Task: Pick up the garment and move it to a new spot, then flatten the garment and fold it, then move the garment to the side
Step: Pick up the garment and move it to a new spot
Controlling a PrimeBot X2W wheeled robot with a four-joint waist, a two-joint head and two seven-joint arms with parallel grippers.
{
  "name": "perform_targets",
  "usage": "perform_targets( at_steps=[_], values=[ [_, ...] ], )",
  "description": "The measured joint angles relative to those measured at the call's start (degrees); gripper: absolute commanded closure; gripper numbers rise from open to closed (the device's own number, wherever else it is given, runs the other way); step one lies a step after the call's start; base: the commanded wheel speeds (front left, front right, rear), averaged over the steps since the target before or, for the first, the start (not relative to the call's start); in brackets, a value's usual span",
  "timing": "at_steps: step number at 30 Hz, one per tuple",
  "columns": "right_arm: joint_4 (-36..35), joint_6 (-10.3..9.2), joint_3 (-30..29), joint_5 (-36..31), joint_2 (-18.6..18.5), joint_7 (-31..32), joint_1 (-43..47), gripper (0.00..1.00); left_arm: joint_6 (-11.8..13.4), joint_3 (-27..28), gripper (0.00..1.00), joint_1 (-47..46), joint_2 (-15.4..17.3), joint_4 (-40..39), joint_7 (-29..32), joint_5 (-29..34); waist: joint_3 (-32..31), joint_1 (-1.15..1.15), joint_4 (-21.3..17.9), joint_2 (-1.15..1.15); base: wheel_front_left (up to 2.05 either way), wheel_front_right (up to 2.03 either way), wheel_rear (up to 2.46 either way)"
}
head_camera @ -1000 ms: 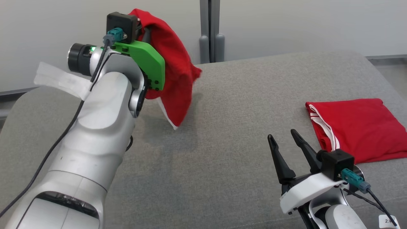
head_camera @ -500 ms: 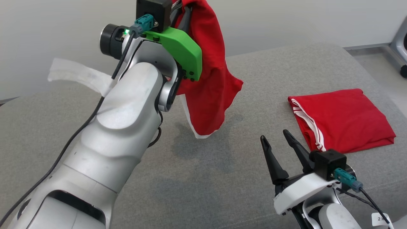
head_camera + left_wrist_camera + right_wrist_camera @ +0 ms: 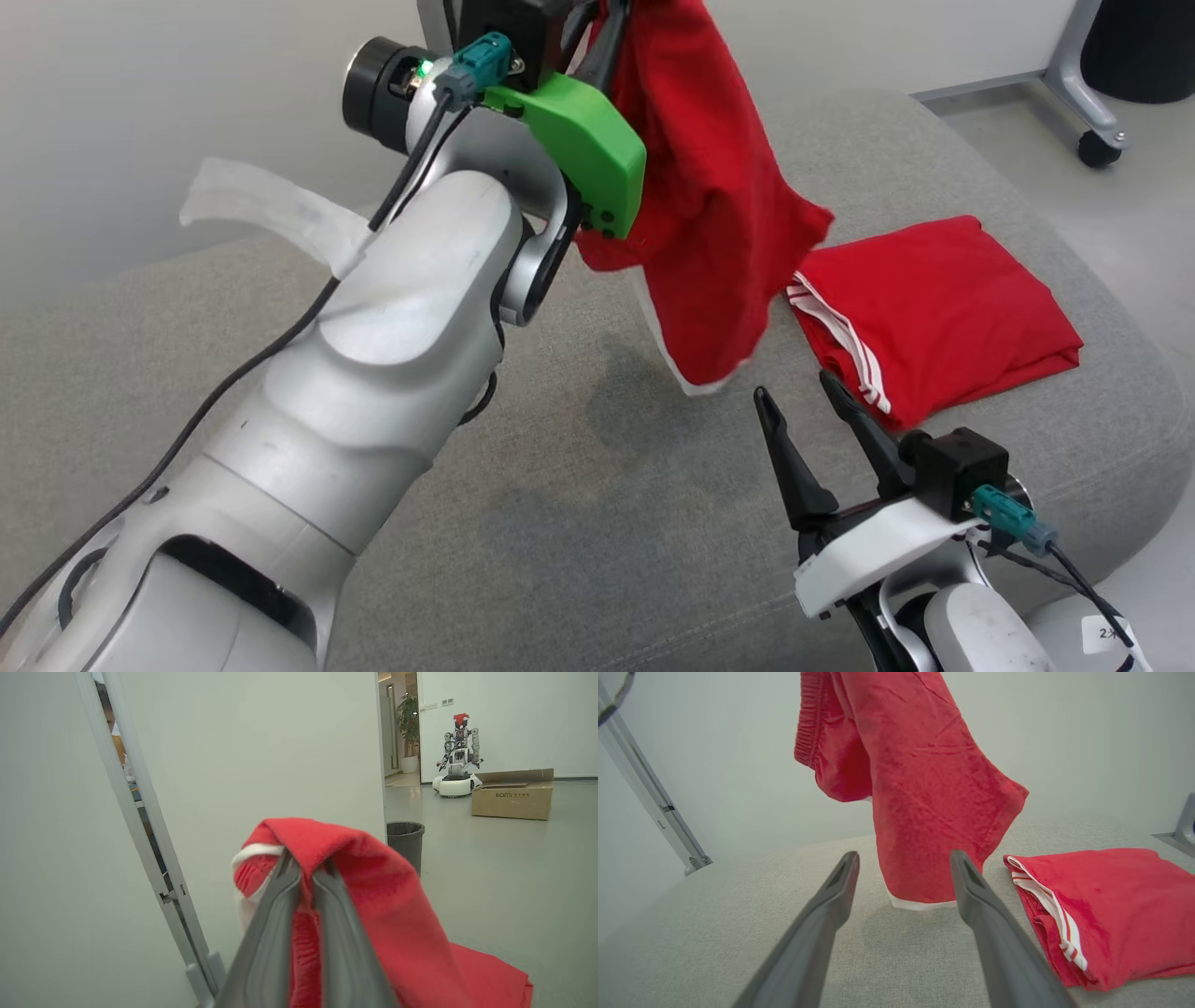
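Hanging pinched in the left gripper (image 3: 306, 868), the garment (image 3: 719, 205) should be laid well clear of the pile (image 3: 943, 308); right gripper (image 3: 794, 387) is spread, empty.

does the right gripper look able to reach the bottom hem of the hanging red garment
Probably yes: the right gripper is open and aimed at the hanging garment, with nothing between them.

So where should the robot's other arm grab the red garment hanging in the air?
Probably the white-edged bottom hem of the hanging garment. It dangles loose above the couch, right in front of the open right end effector, so come straight from the front, one finger each side. The left end effector pinches the top.
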Motion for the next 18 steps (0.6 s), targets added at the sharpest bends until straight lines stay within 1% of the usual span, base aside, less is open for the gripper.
perform_targets(
  at_steps=[3,7,8,14,18],
  values=[
    [0.08,0.00,-0.96,-0.05,-0.03,-0.07,-0.05,0.00,-0.01,-0.98,1.00,2.27,0.43,3.83,-0.23,0.12,1.03,0.00,0.40,0.00,0.00,0.00,0.00],
    [0.01,0.00,-1.40,-0.30,-0.01,0.02,-0.05,0.00,0.51,-1.10,1.00,7.03,2.45,9.48,-0.14,-0.54,1.67,0.00,2.14,0.00,0.00,0.00,0.00],
    [0.01,0.00,-1.40,-0.30,-0.01,0.02,-0.05,0.00,0.51,-1.10,1.00,7.03,2.45,9.48,-0.14,-0.54,1.67,0.00,2.14,0.00,0.00,0.00,0.00],
    [-0.05,0.00,-0.46,-0.21,-0.01,0.11,-0.18,0.00,1.87,-0.60,1.00,11.07,4.74,17.64,0.62,-2.02,1.90,0.00,4.91,0.00,0.00,0.00,0.00],
    [-0.03,0.00,-0.05,-0.19,0.01,0.29,-0.36,0.00,2.09,-0.19,1.00,12.35,6.27,21.85,0.67,-2.57,1.82,0.00,5.80,0.00,0.00,0.00,0.00]
  ],
)
